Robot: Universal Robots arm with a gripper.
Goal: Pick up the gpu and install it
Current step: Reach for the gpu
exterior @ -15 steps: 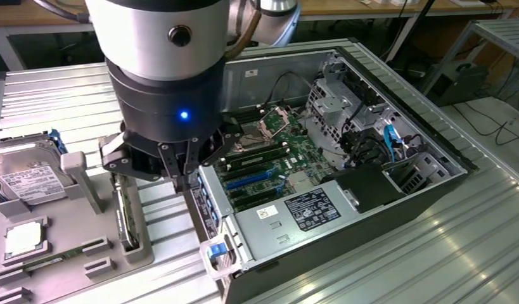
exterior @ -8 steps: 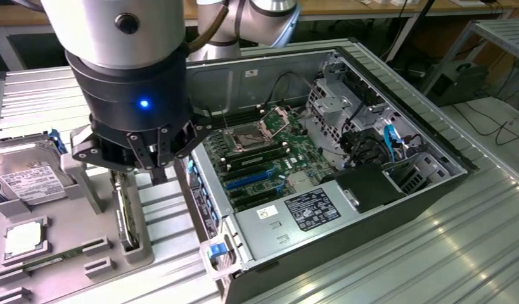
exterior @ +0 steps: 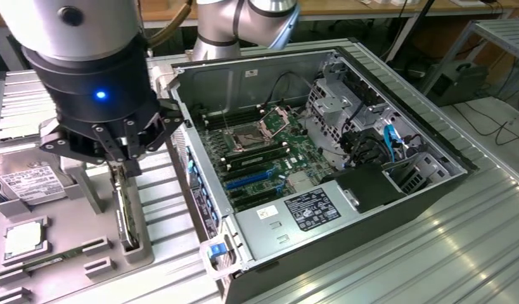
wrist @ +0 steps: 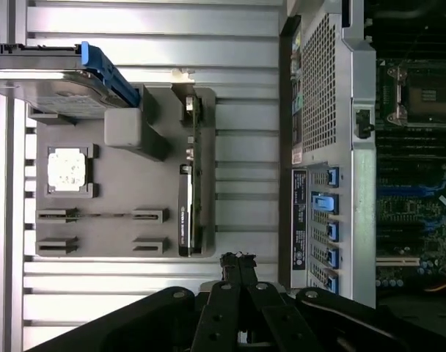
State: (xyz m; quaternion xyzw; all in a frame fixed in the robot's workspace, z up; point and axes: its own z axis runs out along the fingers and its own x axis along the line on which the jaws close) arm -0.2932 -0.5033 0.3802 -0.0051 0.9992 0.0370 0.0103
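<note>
The fingers (wrist: 227,277) of the gripper (wrist: 238,259) are black, jointed metal bars, and their tips are pressed together with nothing between them. In the exterior view the gripper (exterior: 124,166) hangs tips-down just over the top edge of the gpu (exterior: 127,212). I cannot tell whether it touches the card.

The gpu (wrist: 186,216) is a thin flat card standing on edge in a slot of the matte grey tray (wrist: 120,194), unheld. It has one glossy black face and a narrow green board edge.

On the tray (exterior: 73,244) also lie a square silver CPU (wrist: 67,169), a slim RAM stick (wrist: 98,215) and a hard drive (wrist: 47,77) with a blue rail. All three are well apart from the gripper.

The tray rests on a ribbed aluminium table (wrist: 135,29).

The wrist view gives the perforated rear panel of the computer case (wrist: 318,88) and its blue slot tabs. The exterior view gives the open case (exterior: 242,82) from above — a green motherboard (exterior: 259,158) and a grey drive cage — and the gripper's base, a smooth black cylinder with a small blue light.
</note>
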